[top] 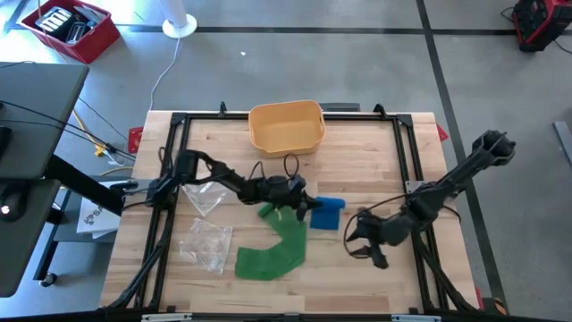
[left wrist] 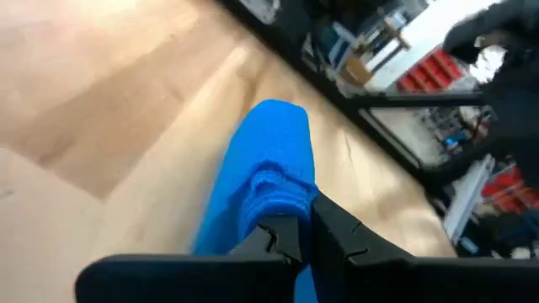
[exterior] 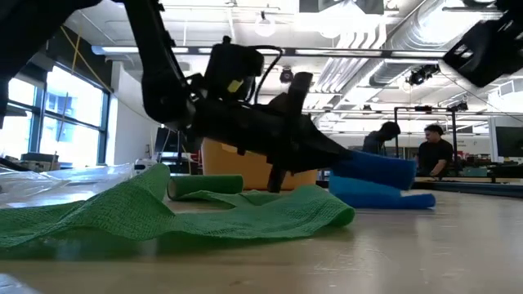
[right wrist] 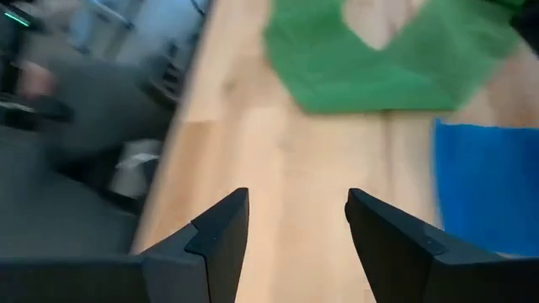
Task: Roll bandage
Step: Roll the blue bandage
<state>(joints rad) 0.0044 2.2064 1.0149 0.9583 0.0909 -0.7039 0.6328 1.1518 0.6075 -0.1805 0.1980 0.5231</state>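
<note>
Two bandages in play on the wooden table: blue bandage near mid-table, green bandage sprawled unrolled just beside it. Left gripper down at the blue one's edge, fingers narrowed and pinching a bunched fold of cloth, likely to lift an end and start the roll. Right gripper hanging low nearby, apart from both bandages, fingers half open on nothing, probably waiting to steady the strip. Yellow basket parked at the far edge, crumpled clear plastic bags off toward the left arm's side. Hard to tell how much blue cloth lies under the pinch; left arm blocking the contact point from above.
</note>
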